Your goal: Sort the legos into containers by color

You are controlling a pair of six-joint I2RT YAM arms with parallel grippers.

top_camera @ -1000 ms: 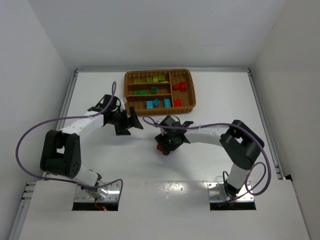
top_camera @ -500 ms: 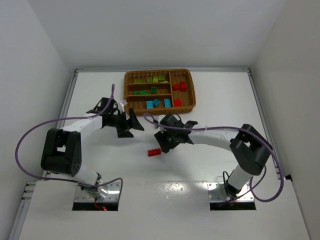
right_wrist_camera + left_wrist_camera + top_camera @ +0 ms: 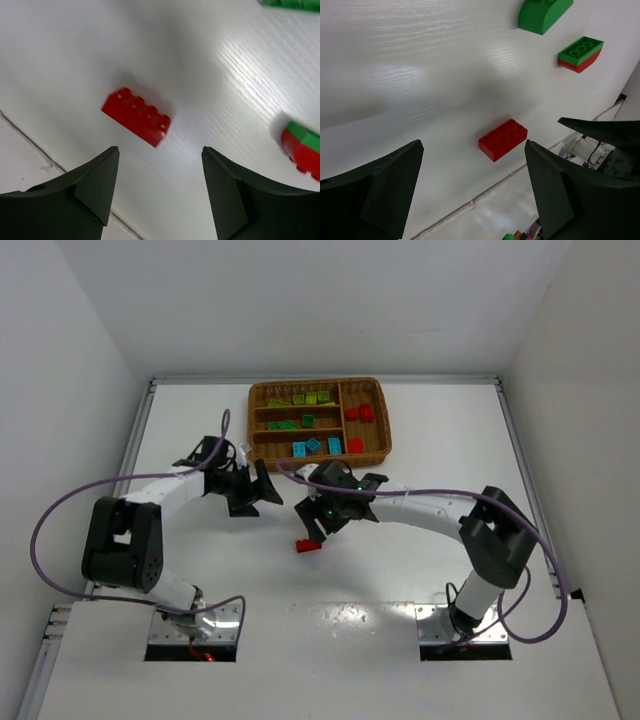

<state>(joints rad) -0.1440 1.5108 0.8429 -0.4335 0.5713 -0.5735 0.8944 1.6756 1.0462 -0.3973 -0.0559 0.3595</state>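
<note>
A red lego (image 3: pixel 308 546) (image 3: pixel 503 139) (image 3: pixel 136 123) lies flat on the white table, apart from both grippers. My right gripper (image 3: pixel 314 524) (image 3: pixel 160 148) hovers just behind it, open and holding nothing. Left of it, my left gripper (image 3: pixel 264 486) (image 3: pixel 472 145) is wide open and empty. Two more legos lie on the table: a dark green curved one (image 3: pixel 543 14) and a green-on-red piece (image 3: pixel 580 53) (image 3: pixel 302 150). The wicker tray (image 3: pixel 378 392) holds lime legos (image 3: pixel 312 398), dark green legos (image 3: pixel 296 423), cyan legos (image 3: pixel 315 446) and red legos (image 3: pixel 359 415) in separate containers.
The tray stands at the back centre of the table. White walls close in the left, right and back sides. Purple cables loop off both arms. The table's near edge (image 3: pixel 485 195) runs just past the red lego.
The red lego, under the right gripper a second ago, now lies on the table to its lower left. The right gripper has drawn back toward the tray. The left gripper shifted slightly.
</note>
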